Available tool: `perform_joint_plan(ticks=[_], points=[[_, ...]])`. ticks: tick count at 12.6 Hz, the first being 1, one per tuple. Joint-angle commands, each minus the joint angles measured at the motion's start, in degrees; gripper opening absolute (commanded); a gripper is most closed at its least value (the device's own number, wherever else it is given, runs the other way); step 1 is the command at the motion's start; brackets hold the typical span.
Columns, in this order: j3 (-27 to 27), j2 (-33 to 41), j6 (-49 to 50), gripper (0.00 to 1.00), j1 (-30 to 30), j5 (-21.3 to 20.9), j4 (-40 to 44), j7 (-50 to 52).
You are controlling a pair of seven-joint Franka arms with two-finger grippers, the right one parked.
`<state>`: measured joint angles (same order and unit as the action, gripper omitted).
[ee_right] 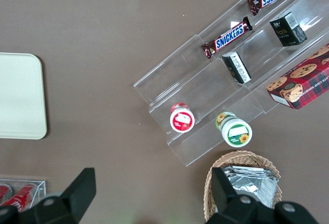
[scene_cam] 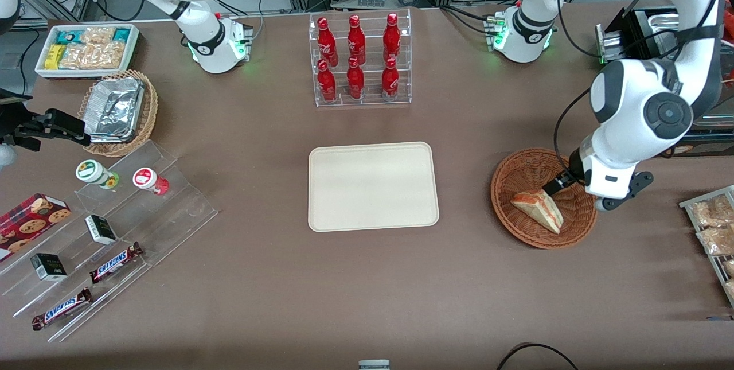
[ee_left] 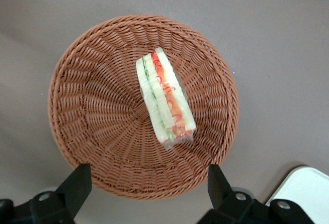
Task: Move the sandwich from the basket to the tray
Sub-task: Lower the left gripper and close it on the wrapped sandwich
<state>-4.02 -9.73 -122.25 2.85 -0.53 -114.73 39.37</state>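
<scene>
Brown surface (scene_cam: 367, 289) fills the scene, with the white working arm (scene_cam: 636, 112) bent down over its own end of it. Near the middle lies the cream tray (scene_cam: 373, 186), bare. Well apart from it, toward the working arm's end, sits the reddish-brown wicker basket (scene_cam: 507, 186). The sandwich (scene_cam: 539, 209) lies inside the basket on its side, wrapped in clear film, its red and green filling layers showing along the cut edge (ee_left: 164, 98). The tool (ee_left: 146, 185) hangs above the basket, pointing down, its two dark fingers (ee_left: 77, 183) spread wide apart and holding nothing, clear of the sandwich.
</scene>
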Motion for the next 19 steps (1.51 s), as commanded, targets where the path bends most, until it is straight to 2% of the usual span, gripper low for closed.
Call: perform_joint_plan(ticks=[1, 9, 19], points=[[0.2, -2.2, -2.7, 1.0, 0.3, -0.8, 0.6, 1.9], [0.2, -8.6, -9.5, 1.0, 0.3, -0.8, 0.5, 3.2], [0.2, -12.1, -13.0, 0.99, 0.4, -0.9, 0.1, 4.4]])
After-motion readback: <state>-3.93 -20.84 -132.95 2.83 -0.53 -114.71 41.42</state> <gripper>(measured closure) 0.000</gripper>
